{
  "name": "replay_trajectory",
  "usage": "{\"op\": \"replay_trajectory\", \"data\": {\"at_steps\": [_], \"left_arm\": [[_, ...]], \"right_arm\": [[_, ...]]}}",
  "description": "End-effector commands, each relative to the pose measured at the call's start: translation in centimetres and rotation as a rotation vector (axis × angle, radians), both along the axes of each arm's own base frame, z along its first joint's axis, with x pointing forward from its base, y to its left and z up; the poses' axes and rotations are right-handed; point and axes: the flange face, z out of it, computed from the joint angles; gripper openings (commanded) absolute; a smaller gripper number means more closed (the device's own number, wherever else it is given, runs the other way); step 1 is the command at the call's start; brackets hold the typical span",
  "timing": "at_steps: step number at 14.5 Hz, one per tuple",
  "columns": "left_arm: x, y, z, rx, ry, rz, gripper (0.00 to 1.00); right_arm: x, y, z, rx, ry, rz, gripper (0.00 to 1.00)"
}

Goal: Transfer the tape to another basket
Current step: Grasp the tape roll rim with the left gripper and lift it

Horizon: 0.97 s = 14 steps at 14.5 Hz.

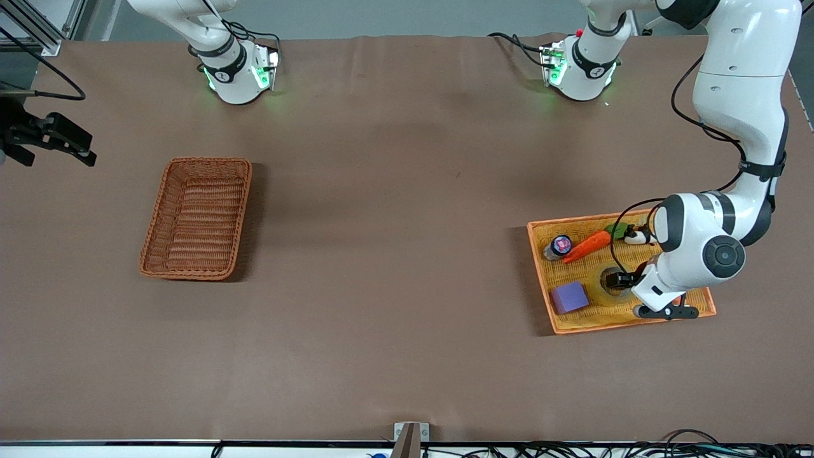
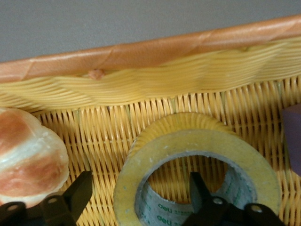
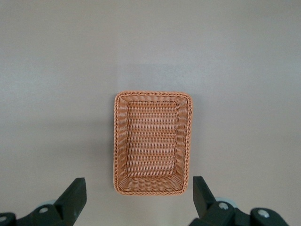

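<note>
Notice your left hand (image 2: 136,200) straddles the glossy tape (image 2: 197,174) ring's wall, not yet clenched, its lower rim cut off; your right hand (image 3: 138,200) waits released above the ribbed wicker basket (image 3: 153,141).

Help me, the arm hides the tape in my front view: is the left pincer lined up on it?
Observer: Yes. The left pincer straddles the tape: one finger is inside its hole, the other outside the ring.
Operator: Squeezing yet?
Observer: No, a gap shows between the outer finger and the ring.
Operator: And the right pincer?
Observer: The right pincer is open, waiting above the table at the right arm's end, with the brown basket in its camera's sight.
</note>
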Motion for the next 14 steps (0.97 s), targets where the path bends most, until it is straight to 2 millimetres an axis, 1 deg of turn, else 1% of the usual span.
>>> {"op": "replay_trajectory", "data": {"at_steps": [1,2,3,4,5,6,7,9,10,11,12,13,14], "left_arm": [[-0.1,0.5,1.1,0.014,0.007,-0.108,0.06],[-0.2,0.5,1.0,0.012,0.011,-0.121,0.0],[-0.1,0.8,1.3,0.011,0.006,-0.114,0.0],[-0.1,1.5,1.8,0.013,-0.001,-0.109,0.0],[-0.3,1.6,2.0,0.011,-0.001,-0.104,0.0],[-0.4,1.6,2.7,0.013,-0.006,-0.1,0.0],[-0.7,1.6,3.9,0.014,-0.006,-0.101,0.0],[-1.1,1.6,8.0,0.022,0.005,-0.102,0.01],[-1.1,0.9,10.8,0.027,-0.012,-0.107,0.01],[-1.1,-0.1,13.0,0.029,-0.027,-0.119,0.02],[-1.1,-2.4,15.3,0.025,-0.038,-0.136,0.07],[-1.3,-4.4,16.5,0.021,-0.015,-0.145,0.08],[-1.1,-8.0,18.3,0.014,-0.005,-0.139,0.08]], "right_arm": [[-0.4,-0.1,0.4,0.015,0.001,0.009,1.0],[-0.4,-0.1,0.4,0.015,0.001,0.009,1.0],[-0.4,-0.1,0.4,0.015,0.001,0.009,1.0],[-0.3,-0.1,0.4,0.015,-0.001,0.008,1.0],[-0.3,-0.1,0.4,0.015,-0.001,0.008,1.0],[-0.3,-0.1,0.4,0.015,-0.001,0.008,1.0],[-0.3,-0.1,0.4,0.015,-0.001,0.008,1.0],[-0.4,-0.1,0.4,0.015,0.001,0.008,1.0],[-0.4,-0.1,0.4,0.015,0.001,0.009,1.0],[-0.3,-0.1,0.4,0.015,-0.001,0.008,1.0],[-0.4,-0.1,0.4,0.015,0.001,0.009,1.0],[-0.4,-0.1,0.4,0.015,0.001,0.008,1.0],[-0.4,-0.1,0.4,0.015,0.001,0.009,1.0]]}}
